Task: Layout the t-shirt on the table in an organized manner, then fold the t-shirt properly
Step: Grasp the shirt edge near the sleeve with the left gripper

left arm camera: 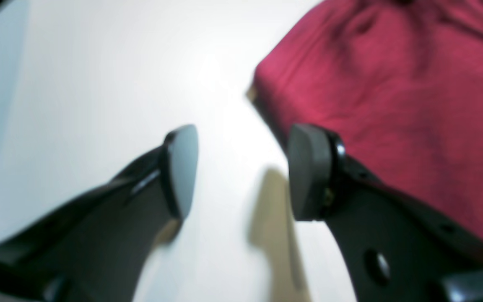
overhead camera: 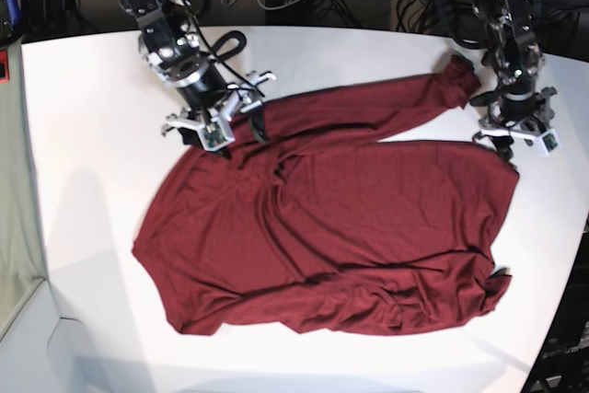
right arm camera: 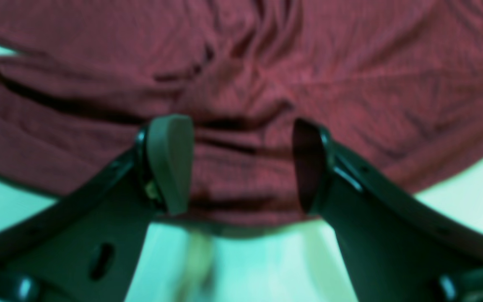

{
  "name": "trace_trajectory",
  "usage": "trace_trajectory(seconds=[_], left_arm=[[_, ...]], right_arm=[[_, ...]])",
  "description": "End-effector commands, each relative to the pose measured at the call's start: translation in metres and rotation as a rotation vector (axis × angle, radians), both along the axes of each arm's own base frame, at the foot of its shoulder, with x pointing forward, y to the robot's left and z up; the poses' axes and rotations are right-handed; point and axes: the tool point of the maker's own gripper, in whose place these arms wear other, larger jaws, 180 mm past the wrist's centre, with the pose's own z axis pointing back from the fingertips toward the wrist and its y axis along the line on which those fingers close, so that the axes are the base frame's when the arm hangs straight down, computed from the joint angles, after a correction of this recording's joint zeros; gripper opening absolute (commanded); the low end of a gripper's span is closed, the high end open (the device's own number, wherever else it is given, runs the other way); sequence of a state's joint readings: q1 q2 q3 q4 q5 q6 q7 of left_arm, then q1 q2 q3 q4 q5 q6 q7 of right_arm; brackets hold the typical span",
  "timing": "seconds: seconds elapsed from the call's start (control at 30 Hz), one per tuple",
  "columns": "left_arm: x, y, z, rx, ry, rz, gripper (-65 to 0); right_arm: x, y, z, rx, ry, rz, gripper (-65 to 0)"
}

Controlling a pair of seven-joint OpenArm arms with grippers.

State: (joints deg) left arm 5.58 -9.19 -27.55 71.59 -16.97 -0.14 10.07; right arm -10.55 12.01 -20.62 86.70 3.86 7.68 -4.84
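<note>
Across the table (overhead camera: 83,89), nearest the camera: t-shirt (overhead camera: 322,227) spread wide, wrinkled, one long sleeve reaching toward the far right. Farther back, right gripper (right arm camera: 241,163) spread above the shirt's upper-left edge, holding nothing. Left gripper (left arm camera: 241,172) spread over bare tabletop, just beside the shirt's edge.

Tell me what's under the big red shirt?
The t-shirt lies spread on the white table, which shows all around it. Whether anything else hides underneath cannot be seen, because the cloth covers that part.
</note>
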Motion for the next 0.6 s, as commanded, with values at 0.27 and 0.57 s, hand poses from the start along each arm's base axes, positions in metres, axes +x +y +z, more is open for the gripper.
trace_trajectory(seconds=[0.27, 0.57], left_arm=[[0.034, -0.003, 0.012, -0.019, -0.071, 0.011, -32.0], [0.038, -0.016, 0.005, -0.055, -0.071, 0.012, -46.9]], right_arm=[[-0.004, 0.001, 0.006, 0.016, -0.021, 0.003, -26.9], [-0.005, 0.001, 0.005, 0.014, -0.019, 0.003, -26.9]])
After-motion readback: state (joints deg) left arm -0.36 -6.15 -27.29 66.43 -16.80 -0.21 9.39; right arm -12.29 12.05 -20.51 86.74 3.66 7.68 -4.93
